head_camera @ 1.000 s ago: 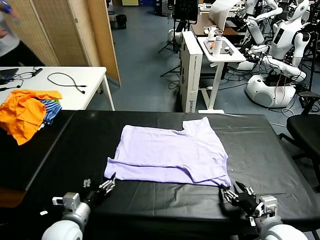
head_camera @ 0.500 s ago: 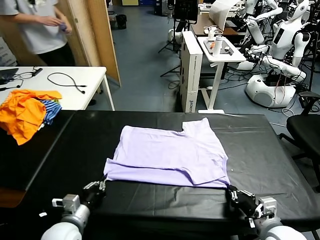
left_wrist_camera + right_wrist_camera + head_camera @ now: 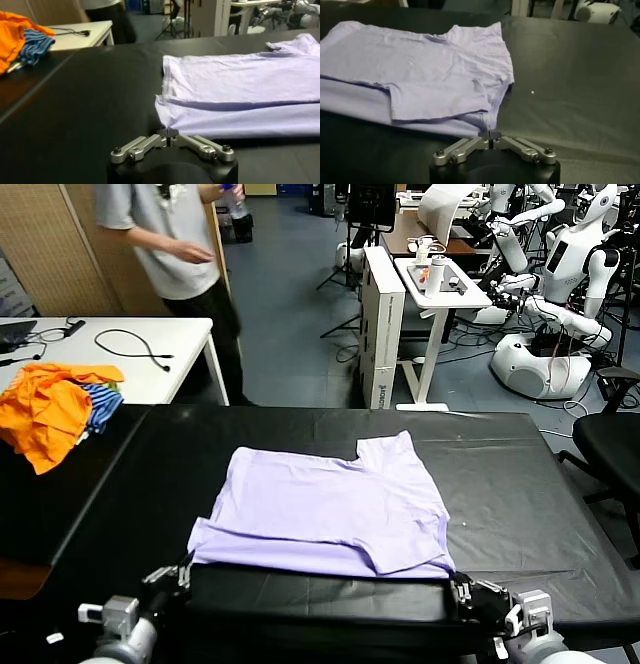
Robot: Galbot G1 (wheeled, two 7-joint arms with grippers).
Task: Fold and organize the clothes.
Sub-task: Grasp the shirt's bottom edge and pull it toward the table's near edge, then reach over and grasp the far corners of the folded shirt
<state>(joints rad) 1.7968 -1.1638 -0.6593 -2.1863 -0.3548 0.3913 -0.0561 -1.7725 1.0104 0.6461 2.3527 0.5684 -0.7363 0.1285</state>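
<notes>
The pale lavender T-shirt [image 3: 320, 509] lies partly folded on the black table [image 3: 520, 484], plain side up. My left gripper [image 3: 180, 576] is shut on its near left corner, seen in the left wrist view [image 3: 169, 134] pinching the T-shirt's [image 3: 240, 95] hem. My right gripper [image 3: 458, 587] is shut on the near right corner, seen in the right wrist view [image 3: 490, 134] gripping the T-shirt's [image 3: 420, 75] edge. Both grippers sit low at the table's near edge.
A heap of orange and blue-striped garments [image 3: 55, 409] lies at the table's far left. A white table with cables [image 3: 130, 349] stands behind it, and a person [image 3: 180, 254] walks there. Other robots [image 3: 560, 294] and a chair [image 3: 610, 444] are at the right.
Both grippers have closed on the shirt's near corners and pulled back toward me, dragging the shirt nearer and a little left. The person has walked right behind the white table.
</notes>
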